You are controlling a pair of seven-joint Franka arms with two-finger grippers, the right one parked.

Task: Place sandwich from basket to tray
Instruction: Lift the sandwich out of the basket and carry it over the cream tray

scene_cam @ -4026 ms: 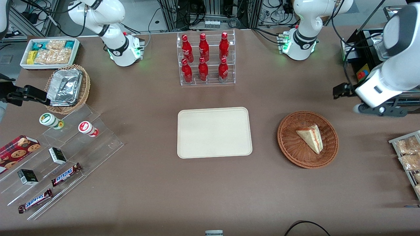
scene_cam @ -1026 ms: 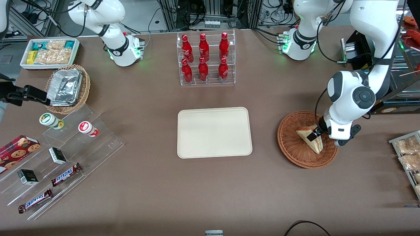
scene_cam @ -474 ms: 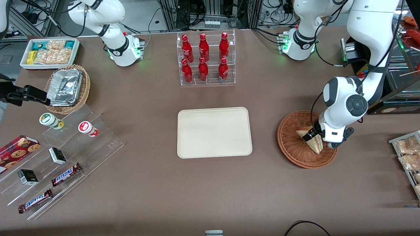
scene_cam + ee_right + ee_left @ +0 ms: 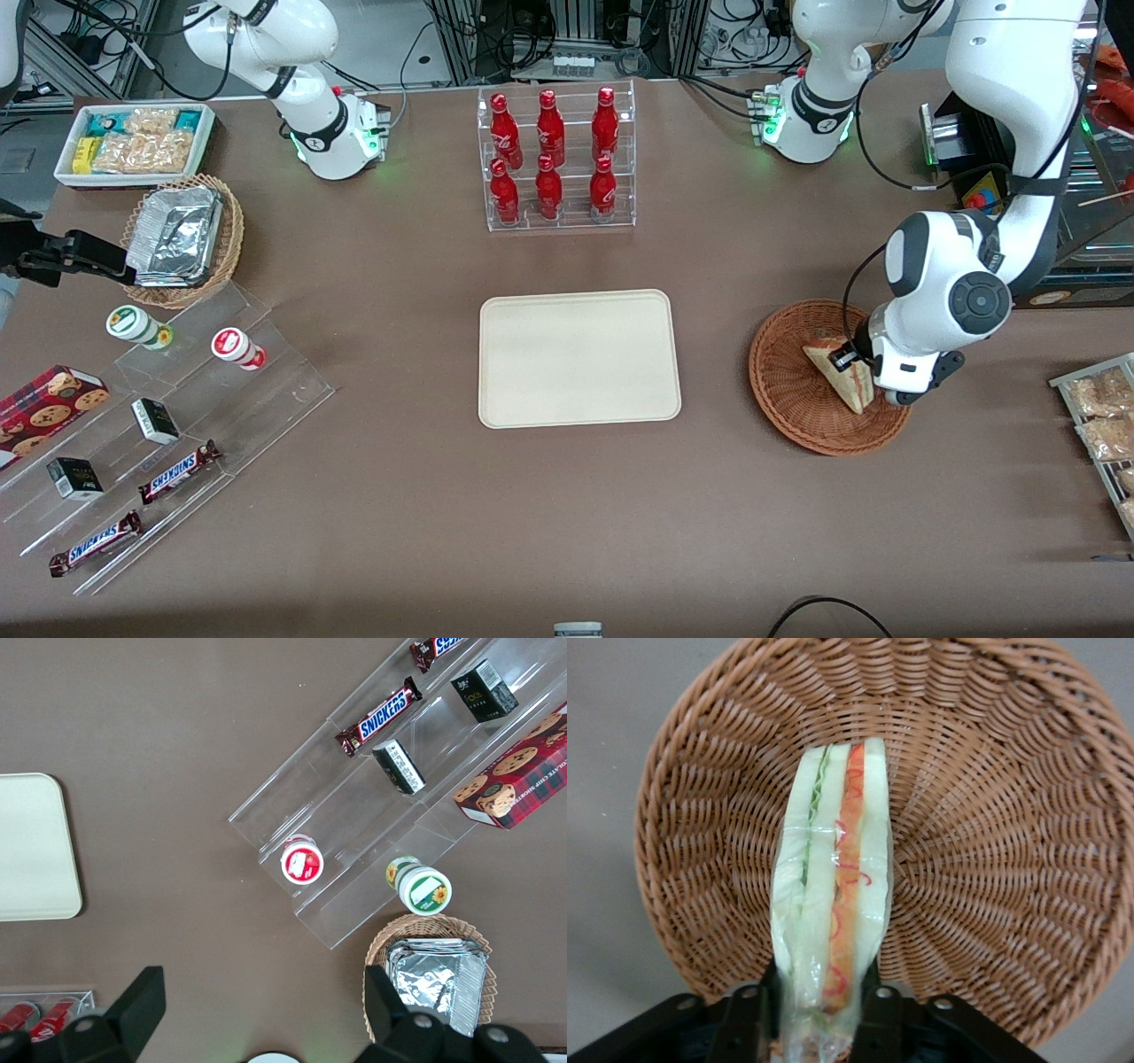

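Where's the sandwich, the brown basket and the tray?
sandwich [image 4: 833, 895], left wrist view, striped cut edge, gripper [image 4: 819, 1014] shut on it.
basket [image 4: 784, 390], front view, woven wall.
tray [image 4: 576, 359], front view, bare middle.

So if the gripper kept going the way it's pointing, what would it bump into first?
The gripper already has its jaws shut on the sandwich, held upright over the basket. It points down into the basket, so the sandwich would probably press into the woven floor first, though the remaining gap is hard to judge.

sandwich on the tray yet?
No. The sandwich is over the basket, clamped in the hand; the tray holds nothing.
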